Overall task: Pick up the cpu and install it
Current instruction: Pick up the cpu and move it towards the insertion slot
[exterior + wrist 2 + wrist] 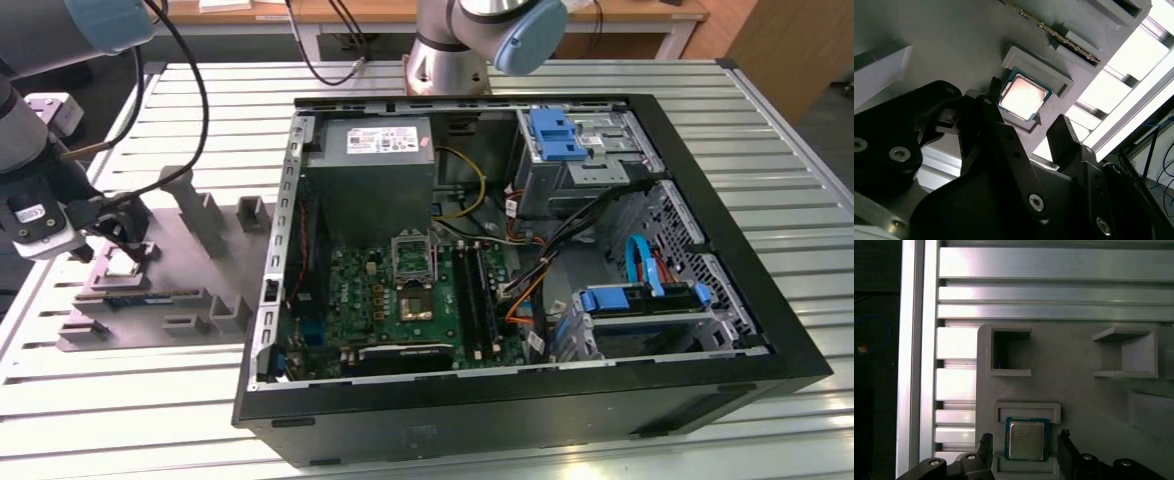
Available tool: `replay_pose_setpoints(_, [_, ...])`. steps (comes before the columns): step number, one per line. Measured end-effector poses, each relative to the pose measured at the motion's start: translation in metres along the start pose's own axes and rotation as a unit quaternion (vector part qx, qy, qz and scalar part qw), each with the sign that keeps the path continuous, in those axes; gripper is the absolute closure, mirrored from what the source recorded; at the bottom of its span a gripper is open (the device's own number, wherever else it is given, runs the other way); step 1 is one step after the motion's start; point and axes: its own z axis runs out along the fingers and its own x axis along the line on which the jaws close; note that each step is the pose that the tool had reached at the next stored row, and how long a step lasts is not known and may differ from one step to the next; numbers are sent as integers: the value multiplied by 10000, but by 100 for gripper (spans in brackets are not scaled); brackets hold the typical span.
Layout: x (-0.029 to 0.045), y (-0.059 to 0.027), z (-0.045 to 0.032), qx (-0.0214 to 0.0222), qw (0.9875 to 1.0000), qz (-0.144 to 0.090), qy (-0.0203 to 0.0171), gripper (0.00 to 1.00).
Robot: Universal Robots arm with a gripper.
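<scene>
Black two-finger gripper point(1025, 437) hangs with fingers spread, one on each side of the small square silvery-topped cpu point(1026, 440), clear of it and holding nothing. That chip lies flat in a shallow recess of the grey plastic tray point(1084, 400); beyond, towards the exterior view's right, lies the open black computer case point(534, 420).

Spread open at the gripper point(1023, 114), with black fingers point(1004, 145) flanking the cpu point(1023, 98), no contact visible. Seated flat, metal top up, in a raised pocket of the grey tray point(954, 45), just ahead of the fingertips. Beyond, bright table slats point(1106, 90).
</scene>
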Motion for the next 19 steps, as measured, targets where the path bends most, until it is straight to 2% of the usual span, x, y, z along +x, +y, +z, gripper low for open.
replay_pose_setpoints(1, [0, 0, 0, 0, 10000, 0, 0, 37])
replay_pose_setpoints(2, [0, 0, 1, 0, 10000, 0, 0, 44])
replay_pose_setpoints(13, [15, 1, 122, 0, 10000, 38, -5, 44])
replay_pose_setpoints(19, [16, 0, 149, 0, 10000, 40, -5, 44])
